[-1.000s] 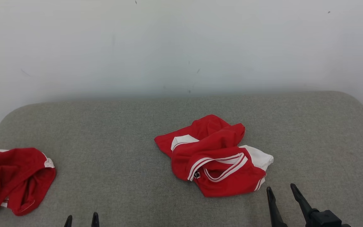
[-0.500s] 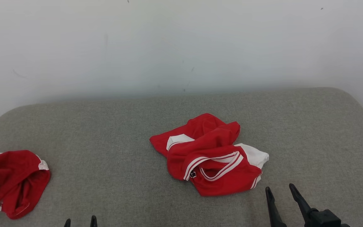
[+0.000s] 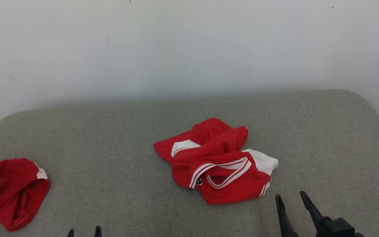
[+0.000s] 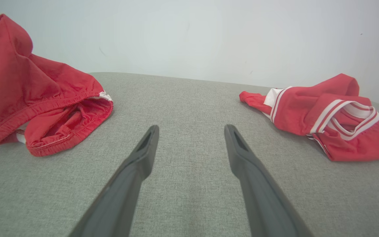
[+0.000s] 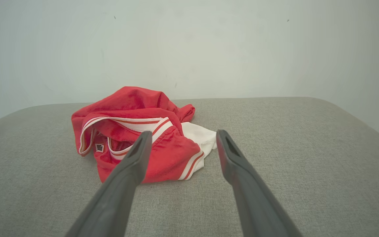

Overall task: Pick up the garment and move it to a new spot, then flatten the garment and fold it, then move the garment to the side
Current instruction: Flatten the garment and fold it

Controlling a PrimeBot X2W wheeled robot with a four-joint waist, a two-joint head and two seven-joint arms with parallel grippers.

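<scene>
A crumpled red garment (image 3: 215, 161) with white striped trim and a white panel lies near the middle of the grey padded table (image 3: 110, 131). It also shows in the left wrist view (image 4: 324, 115) and the right wrist view (image 5: 127, 105). My right gripper (image 3: 290, 195) stands open just off the garment's near right corner, apart from it, with nothing between its fingers (image 5: 184, 131). My left gripper (image 3: 84, 231) is open at the table's near edge, over bare fabric (image 4: 191, 126), well to the left of the garment.
A second red garment (image 3: 12, 191) with an elastic hem lies bunched at the table's left end (image 4: 38, 98). A plain white wall (image 3: 189, 49) rises behind the table. Bare grey surface lies between the two garments and to the right.
The whole head picture has slid slightly left and up, so the camera has moved. Both garments lie as before and both grippers remain open.
</scene>
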